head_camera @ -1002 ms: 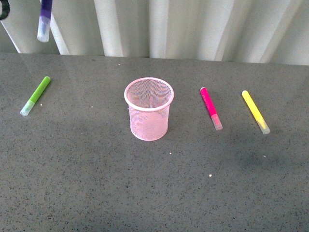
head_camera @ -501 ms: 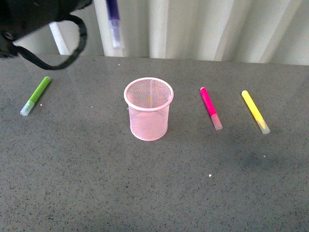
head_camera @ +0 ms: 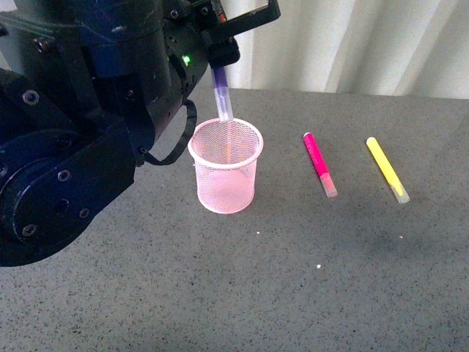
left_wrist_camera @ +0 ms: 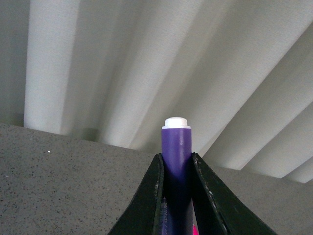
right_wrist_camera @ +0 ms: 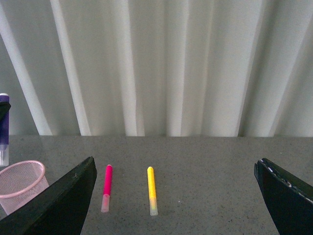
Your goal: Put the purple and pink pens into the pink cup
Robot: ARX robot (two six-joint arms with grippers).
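Note:
My left gripper [head_camera: 217, 57] is shut on the purple pen [head_camera: 220, 94] and holds it nearly upright, cap down, with the cap tip just above the far rim of the pink cup [head_camera: 226, 176]. The left wrist view shows the purple pen [left_wrist_camera: 176, 161] clamped between the two black fingers [left_wrist_camera: 155, 196]. The pink pen [head_camera: 319, 163] lies flat on the table right of the cup; it also shows in the right wrist view [right_wrist_camera: 106, 188]. My right gripper [right_wrist_camera: 176, 196] is open and empty, above the table on the right. The cup's rim shows in the right wrist view [right_wrist_camera: 22, 183].
A yellow marker [head_camera: 388, 169] lies right of the pink pen, also in the right wrist view [right_wrist_camera: 152, 191]. My left arm [head_camera: 80, 125] fills the left of the front view and hides the table there. A white pleated curtain [head_camera: 352, 44] stands behind the grey table [head_camera: 293, 286].
My left arm has swung in from the upper left and come down, carrying the purple pen rightward to just over the cup's rim. The arm now covers the green marker.

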